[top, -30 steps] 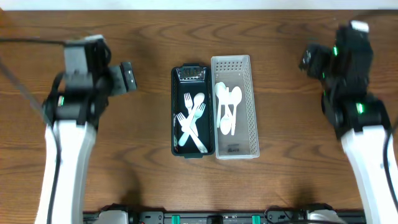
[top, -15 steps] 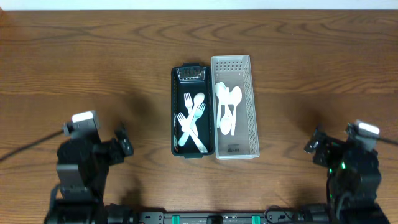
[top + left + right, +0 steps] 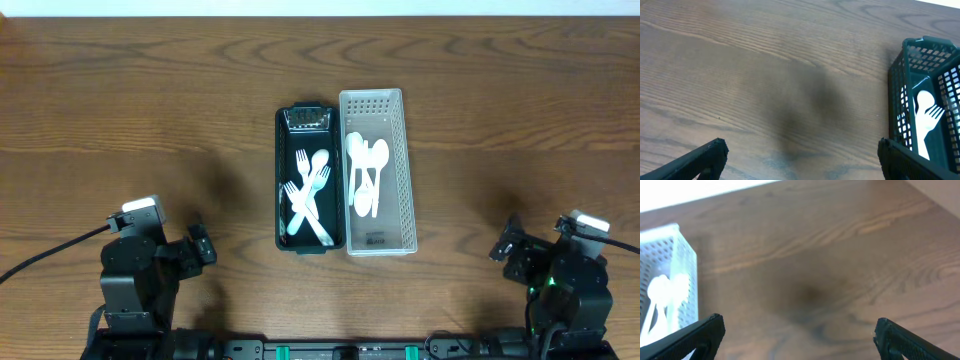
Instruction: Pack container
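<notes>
On the wooden table [image 3: 150,110] two narrow baskets stand side by side, long walls touching. The dark green basket [image 3: 280,150] on the left holds white plastic forks [image 3: 308,196] lying crossed over one another. The white perforated basket [image 3: 408,160] holds white plastic spoons [image 3: 366,172]. The left gripper [image 3: 203,245] and the right gripper [image 3: 506,243] sit near the table's near edge, well apart from both baskets. A grey patch at the green basket's far end is its perforated end wall.

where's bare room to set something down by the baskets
Bare table left of the dark basket toward the left pincer, and right of the white basket toward the right pincer. Crowded only mid-table, where the baskets stand together.
</notes>
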Motion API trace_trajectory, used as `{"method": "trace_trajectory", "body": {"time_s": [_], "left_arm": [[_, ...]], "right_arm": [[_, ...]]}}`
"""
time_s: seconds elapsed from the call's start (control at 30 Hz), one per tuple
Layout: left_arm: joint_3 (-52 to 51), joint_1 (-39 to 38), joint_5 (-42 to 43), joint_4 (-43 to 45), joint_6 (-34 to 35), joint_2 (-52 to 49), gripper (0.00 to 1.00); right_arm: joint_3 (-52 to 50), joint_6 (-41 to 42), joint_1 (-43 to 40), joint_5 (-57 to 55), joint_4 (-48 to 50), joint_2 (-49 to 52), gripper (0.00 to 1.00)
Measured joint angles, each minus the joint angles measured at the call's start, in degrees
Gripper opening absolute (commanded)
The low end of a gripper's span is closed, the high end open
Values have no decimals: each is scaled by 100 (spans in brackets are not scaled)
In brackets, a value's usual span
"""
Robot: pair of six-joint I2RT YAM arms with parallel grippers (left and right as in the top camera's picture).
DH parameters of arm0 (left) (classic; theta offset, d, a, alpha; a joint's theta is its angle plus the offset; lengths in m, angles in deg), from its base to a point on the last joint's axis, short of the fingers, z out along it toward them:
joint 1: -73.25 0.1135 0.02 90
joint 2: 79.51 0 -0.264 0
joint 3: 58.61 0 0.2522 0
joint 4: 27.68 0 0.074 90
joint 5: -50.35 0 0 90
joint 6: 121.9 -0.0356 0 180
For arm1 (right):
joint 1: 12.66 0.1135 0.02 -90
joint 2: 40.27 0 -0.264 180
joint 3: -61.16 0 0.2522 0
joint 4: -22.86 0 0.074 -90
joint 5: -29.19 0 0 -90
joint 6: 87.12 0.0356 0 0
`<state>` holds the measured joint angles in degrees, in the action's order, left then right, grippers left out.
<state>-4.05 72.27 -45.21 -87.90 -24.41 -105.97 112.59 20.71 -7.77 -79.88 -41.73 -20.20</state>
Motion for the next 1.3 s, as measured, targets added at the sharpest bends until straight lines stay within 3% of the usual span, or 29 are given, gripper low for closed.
{"method": "trace_trajectory", "body": {"time_s": [0.37, 0.67, 0.73, 0.9, 1.03, 1.2, 1.3], "left_arm": [[0, 0, -2, 0, 0, 0, 98], [0, 0, -7, 0, 0, 0, 98], [0, 0, -4, -2, 0, 2, 98], [-2, 0, -28, 4, 0, 2, 98], [-4, 0, -46, -2, 0, 0, 98], [-7, 0, -46, 0, 0, 0, 98], [-7, 0, -46, -2, 0, 0, 98]], "right_arm": [[-2, 2, 0, 2, -680, -70, 99], [-264, -149, -39, 643, -411, -1788, 99], [-509, -317, -96, 839, 66, -1956, 99], [-1788, -1088, -133, 1410, 2695, -1906, 99], [-2658, -1443, -136, 1585, 4098, -1910, 99], [-3458, -1700, -144, 1676, 5034, -1926, 99], [-3696, -1792, -144, 1700, 4946, -1932, 99]]}}
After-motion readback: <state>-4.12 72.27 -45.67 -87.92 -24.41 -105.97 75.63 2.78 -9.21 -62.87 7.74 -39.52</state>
